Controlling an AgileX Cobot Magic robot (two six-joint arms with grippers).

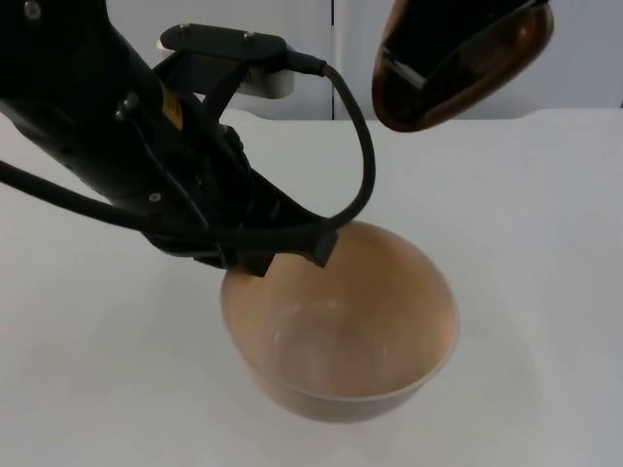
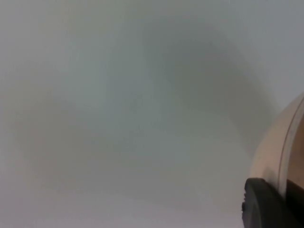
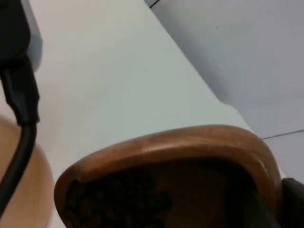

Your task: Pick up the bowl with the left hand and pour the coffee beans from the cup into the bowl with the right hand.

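From the top view, my left gripper [image 1: 277, 255] pinches the far rim of the beige bowl [image 1: 341, 326], which looks lifted just off the white table [image 1: 545, 243] near its middle and has nothing in it. The bowl looks light, stiff and smooth, so the rim is my only hold; it could slip. My right gripper's wooden cup [image 1: 458, 68] hangs tilted above the far edge.

Left wrist view: my fingertip [image 2: 266, 204] is clamped against the bowl's rim.

Right wrist view: coffee beans [image 3: 118, 202] sit dark inside the cup; my right gripper seems closed on its rim, I think.
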